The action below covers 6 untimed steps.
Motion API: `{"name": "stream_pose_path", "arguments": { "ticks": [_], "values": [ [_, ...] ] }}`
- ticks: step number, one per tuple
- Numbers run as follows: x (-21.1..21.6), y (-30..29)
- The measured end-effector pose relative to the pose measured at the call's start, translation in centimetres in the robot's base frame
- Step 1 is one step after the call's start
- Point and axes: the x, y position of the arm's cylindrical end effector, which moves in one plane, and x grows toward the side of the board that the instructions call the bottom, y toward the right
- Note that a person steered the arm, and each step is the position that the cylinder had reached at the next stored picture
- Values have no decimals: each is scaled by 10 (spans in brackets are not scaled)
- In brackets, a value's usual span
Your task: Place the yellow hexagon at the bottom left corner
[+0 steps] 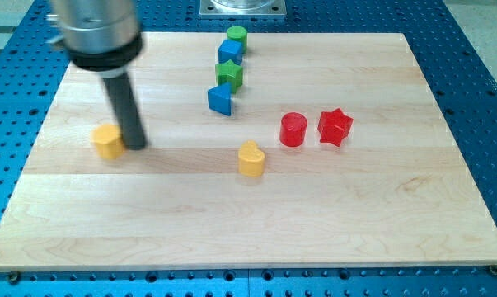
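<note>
Resting on the wooden board (380,223), my tip (135,145) sits just at the view's right of the yellow hexagon (109,141), so close that the two look to be touching, though motion blur on the rod makes true contact hard to confirm. There are no jaws on this arm to be wide, narrow or holding anything; it ends in a plain dark rod (124,106) that rises from the tip up to a blurred silver and black mount (98,31) at the view's top left. The yellow hexagon lies in the left part of the board, about midway between the board's top and bottom edges, well apart from the bottom left corner. Farther toward the view's right, near the middle of the board, stands a yellow heart (251,158). Beyond it, to the right and slightly higher, a red cylinder (293,129) and a red star (335,126) sit side by side, near each other but apart. Toward the view's top centre, four blocks run in a close line: a green cylinder (236,36) at the top, then a blue cube (230,52), then a green block (229,74) whose shape I cannot make out, then a blue block (220,99) lowest. The board lies on a blue perforated table (487,91).
</note>
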Motion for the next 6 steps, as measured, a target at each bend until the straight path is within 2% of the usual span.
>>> {"name": "stream_pose_path", "arguments": {
  "ticks": [1,2,3,4,5,6],
  "values": [
    [-16,-20],
    [25,-44],
    [35,-36],
    [5,-60],
    [36,-83],
    [93,-50]
  ]
}}
